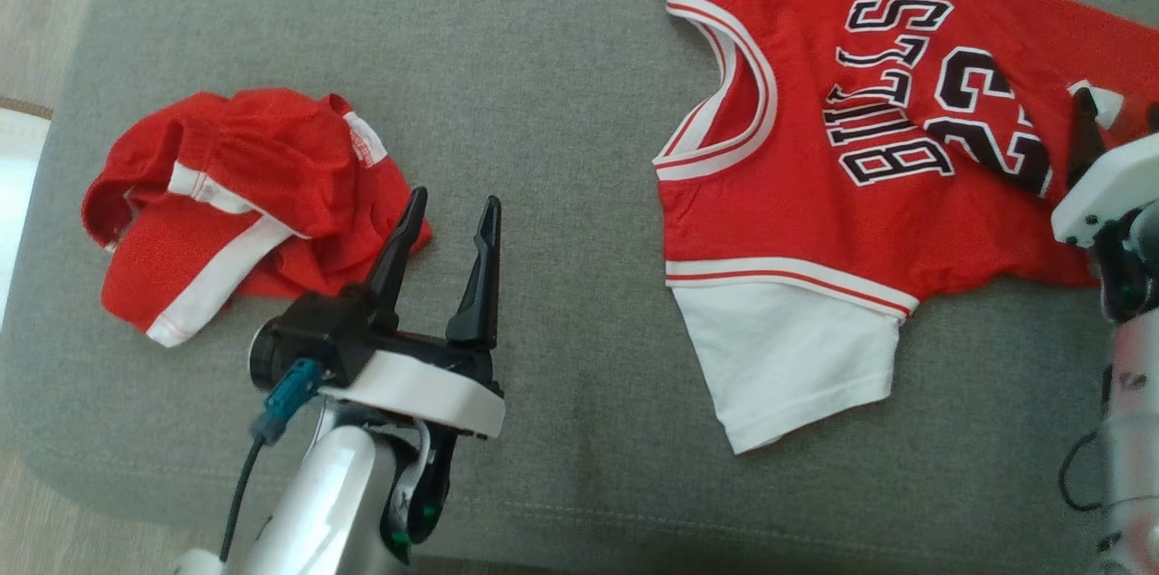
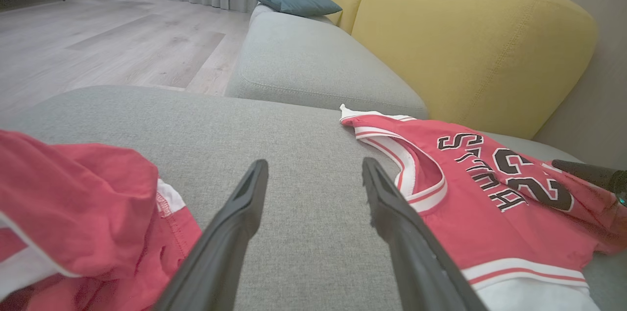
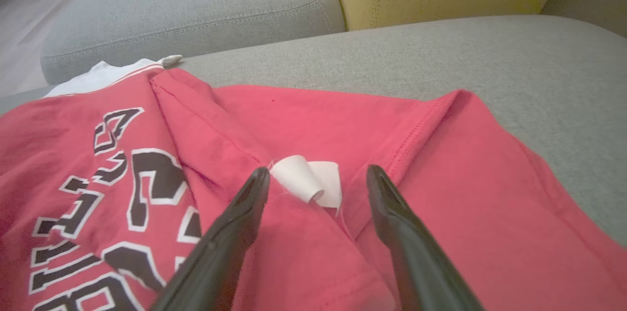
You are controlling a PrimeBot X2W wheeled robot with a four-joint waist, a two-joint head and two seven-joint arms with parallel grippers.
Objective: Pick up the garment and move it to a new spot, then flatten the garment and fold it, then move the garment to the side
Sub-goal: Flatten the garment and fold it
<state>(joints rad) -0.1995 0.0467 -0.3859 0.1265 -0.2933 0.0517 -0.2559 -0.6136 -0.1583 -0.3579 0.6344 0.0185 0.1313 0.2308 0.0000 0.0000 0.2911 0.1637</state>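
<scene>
The jersey (image 1: 815,195) lies at the right of the couch (image 1: 543,59), one edge folded over. The right gripper (image 3: 318,174) hovers open above the tag (image 3: 300,179) there, likely to pinch the fold. The left gripper (image 1: 453,208), open, hangs beside the crumpled shorts (image 1: 235,195).

In the head view a bare lane of grey cushion (image 1: 543,104) runs from 12 to 6 o'clock — crumpled red shorts (image 1: 244,195) block 9 o'clock, the spread jersey (image 1: 815,195) fills 2 to 3 o'clock.
</scene>
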